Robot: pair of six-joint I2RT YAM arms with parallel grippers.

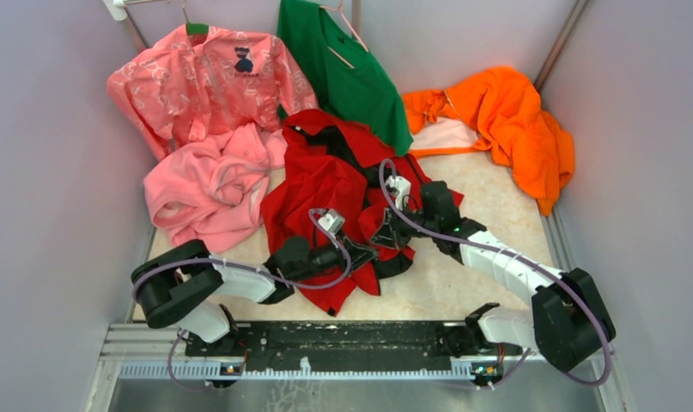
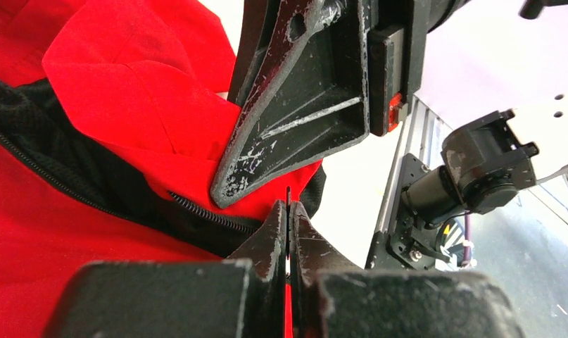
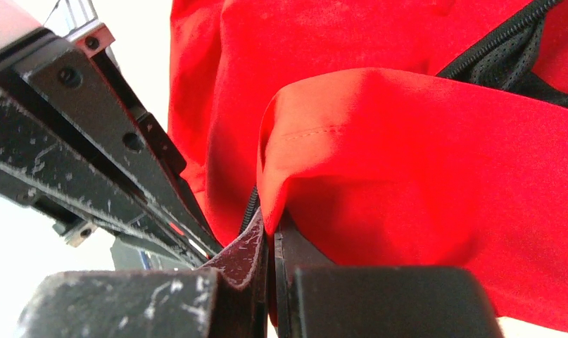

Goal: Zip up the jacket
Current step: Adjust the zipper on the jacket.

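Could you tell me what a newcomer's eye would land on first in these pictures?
The red jacket, crumpled open at the table's centre, stands out first. The left gripper and right gripper are shut close together at its lower edge, with a red fold pinched in the right one. Around it is bright clutter: a pink fleece on the left, an orange garment at far right and a green top hanging behind.

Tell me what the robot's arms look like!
The left arm and right arm have white shells with black joints. A thin purple cable loops along each. The left end effector and right end effector are black, with two scuffed, pointed fingers.
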